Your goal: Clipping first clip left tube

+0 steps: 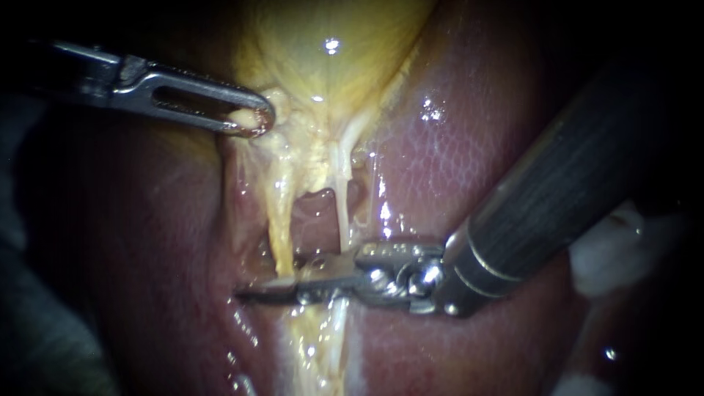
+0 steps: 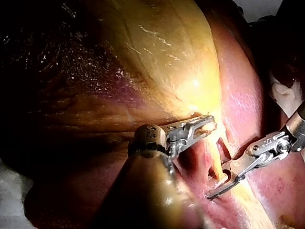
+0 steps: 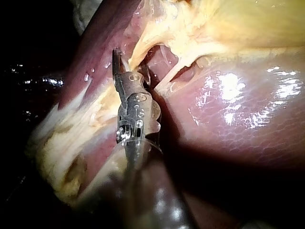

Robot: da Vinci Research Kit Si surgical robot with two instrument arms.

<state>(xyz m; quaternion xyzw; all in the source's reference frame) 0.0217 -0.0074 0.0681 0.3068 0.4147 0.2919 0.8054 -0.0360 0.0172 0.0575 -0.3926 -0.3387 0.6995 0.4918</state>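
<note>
The yellow gallbladder (image 1: 330, 66) narrows downward into two tubes over the red liver (image 1: 469, 147). The left tube (image 1: 279, 220) is thick and yellowish; the right tube (image 1: 343, 213) is thin and white. My left instrument (image 1: 253, 121) comes in from the upper left, its slotted jaws shut on fatty tissue at the gallbladder's neck, also seen in the left wrist view (image 2: 205, 125). My right instrument (image 1: 273, 282) reaches across from the right. Its jaws stand slightly open astride the left tube's lower end (image 2: 220, 183). In the right wrist view its tip (image 3: 118, 67) lies against the yellow tissue.
White gauze (image 1: 609, 249) lies behind the right instrument's dark shaft (image 1: 572, 176). A pink hollow (image 1: 315, 213) of liver shows between the two tubes. Yellow fatty strands (image 1: 323, 345) run on below the jaws.
</note>
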